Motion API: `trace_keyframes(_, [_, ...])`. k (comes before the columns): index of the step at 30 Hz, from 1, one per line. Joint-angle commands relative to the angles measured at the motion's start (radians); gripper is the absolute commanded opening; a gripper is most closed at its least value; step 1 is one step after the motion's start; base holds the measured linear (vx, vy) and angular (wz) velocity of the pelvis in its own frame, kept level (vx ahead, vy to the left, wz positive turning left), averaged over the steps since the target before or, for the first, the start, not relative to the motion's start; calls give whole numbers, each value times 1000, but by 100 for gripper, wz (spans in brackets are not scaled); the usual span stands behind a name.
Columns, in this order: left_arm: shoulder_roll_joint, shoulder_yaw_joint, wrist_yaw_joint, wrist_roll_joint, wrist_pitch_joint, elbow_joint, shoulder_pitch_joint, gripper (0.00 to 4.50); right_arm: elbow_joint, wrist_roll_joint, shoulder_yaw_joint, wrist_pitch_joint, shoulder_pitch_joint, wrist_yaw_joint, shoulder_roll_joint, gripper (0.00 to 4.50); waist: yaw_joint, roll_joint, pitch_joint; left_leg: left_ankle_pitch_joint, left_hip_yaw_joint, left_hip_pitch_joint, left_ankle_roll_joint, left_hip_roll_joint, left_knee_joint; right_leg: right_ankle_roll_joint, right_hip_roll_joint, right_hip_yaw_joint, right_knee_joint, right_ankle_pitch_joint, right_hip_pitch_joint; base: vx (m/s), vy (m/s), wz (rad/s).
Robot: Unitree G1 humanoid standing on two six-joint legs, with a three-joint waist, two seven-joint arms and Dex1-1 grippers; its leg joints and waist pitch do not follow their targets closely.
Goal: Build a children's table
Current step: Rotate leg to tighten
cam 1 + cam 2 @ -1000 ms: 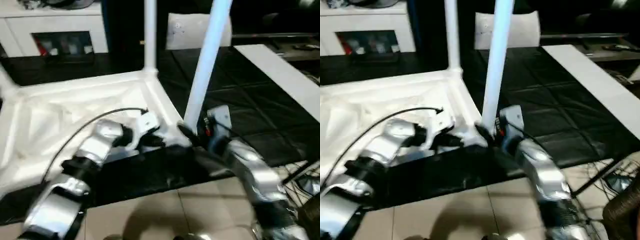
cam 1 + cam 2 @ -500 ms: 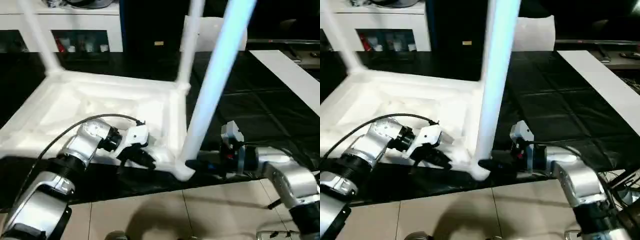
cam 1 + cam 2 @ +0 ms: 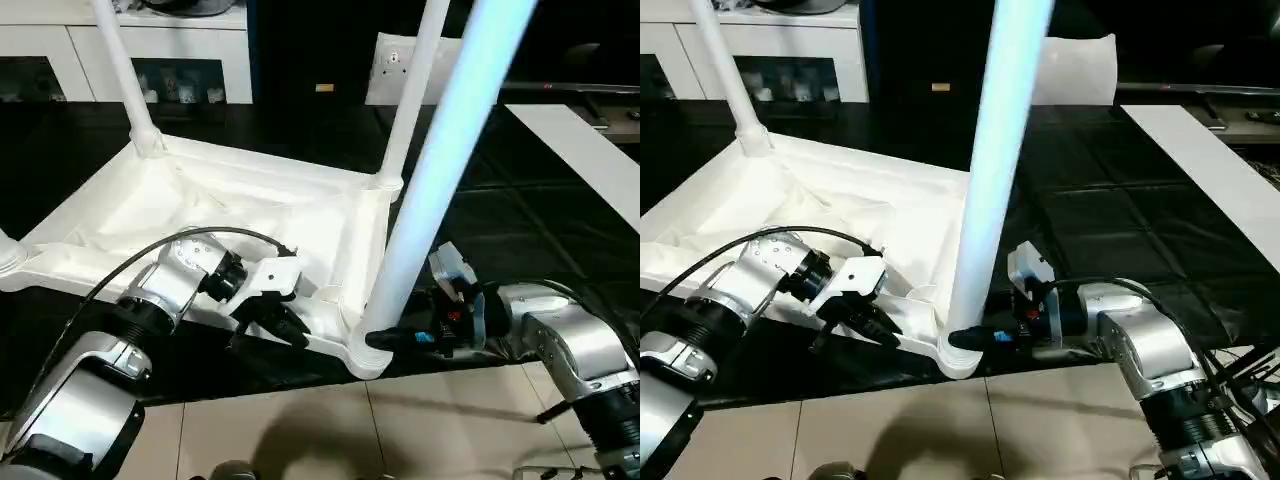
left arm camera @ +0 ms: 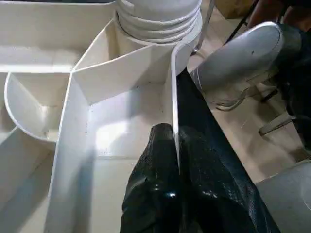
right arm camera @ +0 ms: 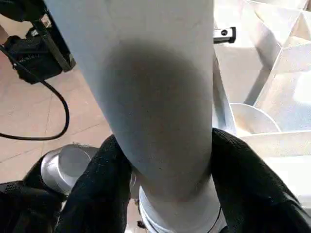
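The tabletop (image 3: 250, 215) lies underside up on the black-covered table, three legs standing in its corner sockets; the left tool (image 4: 176, 184) is pinched shut on the near rim wall of the tabletop beside the near corner; the right tool (image 5: 163, 165) clasps the base of the near leg (image 3: 990, 190), one finger on either side, just above its socket.
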Motion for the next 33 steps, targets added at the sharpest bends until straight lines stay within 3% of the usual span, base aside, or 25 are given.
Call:
trace_keyframes(1, [-20,-7,-24,-4,-13,-13,-27,0,-9,11,12,11,-5,27,-3,202,-4,-5,-67,-196,1,6,26,27,-66,-166,-76,46,-79,-311,51,0,0,0])
trace_keyframes(3, [-28,17,-15,-6,10,-6,-26,0,-19,24,3,28,3,9,7,201,-5,-3,-67,-199,1,7,25,26,-66,-166,-74,46,-81,-315,50,0,0,0])
trace_keyframes(8, [-60,67,170,-3,95,16,-30,0,-22,23,-57,55,23,-170,83,199,-11,-3,-64,-221,-1,8,6,23,-68,-153,-75,45,-86,-364,47,0,0,0])
trace_keyframes(9, [-78,89,232,-9,131,21,-31,0,-13,-1,-69,44,27,-244,112,199,-17,-4,-64,-225,-3,5,-1,20,-69,-129,-76,43,-90,-415,48,0,0,0])
trace_keyframes(11, [-104,118,317,-18,180,12,-26,0,-3,-41,-82,40,33,-362,159,199,-22,-2,-63,-230,-3,7,-9,21,-68,-123,-75,43,-92,-428,44,0,0,0])
trace_keyframes(12, [-118,131,360,-19,210,5,-25,0,1,-57,-89,41,36,-420,185,198,-29,-7,-63,-226,-6,3,-14,18,-70,-116,-75,41,-91,-434,49,0,0,0])
trace_keyframes(14, [-149,154,477,0,272,0,-27,0,11,-86,-113,70,37,-568,257,196,-41,-6,-65,-223,-7,0,-15,16,-70,-111,-75,39,-93,-438,49,0,0,0])
trace_keyframes(16, [-168,165,527,7,310,-5,-29,0,15,-101,-123,89,36,-642,297,196,-50,-5,-66,-214,-4,3,-10,16,-67,-125,-73,44,-93,-404,43,0,0,0])
trace_keyframes(17, [-198,186,595,3,343,-9,-32,0,28,-113,-141,108,29,-730,346,196,-58,-6,-65,-212,-4,1,-8,15,-68,-130,-71,43,-91,-396,46,0,0,0])
trace_keyframes(18, [-243,211,686,-3,377,-12,-38,0,59,-128,-167,122,7,-862,418,195,-61,-1,-67,-214,-3,5,-10,15,-67,-138,-71,44,-92,-391,43,0,0,0])
trace_keyframes(21, [-291,233,774,-2,387,-12,-45,0,112,-162,-177,106,-38,-982,495,195,-67,1,-67,-218,-4,4,-7,13,-68,-139,-69,44,-93,-375,45,0,0,0])
trace_keyframes(24, [-307,227,793,10,382,-28,-49,0,121,-180,-160,71,-63,-997,535,195,-73,-1,-66,-224,-3,2,0,11,-69,-136,-67,45,-94,-355,47,0,0,0])
trace_keyframes(25, [-307,225,793,12,381,-30,-49,0,121,-179,-162,67,-66,-998,539,230,-72,0,-67,-223,-3,3,2,11,-69,-135,-68,46,-94,-355,47,0,0,0])
trace_keyframes(27, [-300,216,777,19,380,-40,-44,0,120,-170,-176,50,-70,-988,544,251,-71,2,-67,-216,-3,2,8,13,-71,-135,-67,47,-92,-334,49,0,0,0])
trace_keyframes(31, [-265,196,724,24,367,-61,-25,0,89,-157,-189,38,-56,-938,501,275,-72,4,-67,-210,-3,1,12,14,-71,-148,-66,48,-88,-297,50,0,0,0])
trace_keyframes(33, [-240,190,684,19,357,-70,-14,0,64,-140,-201,25,-36,-884,453,311,-70,2,-68,-204,-2,1,19,15,-70,-155,-68,49,-87,-275,54,0,0,0])
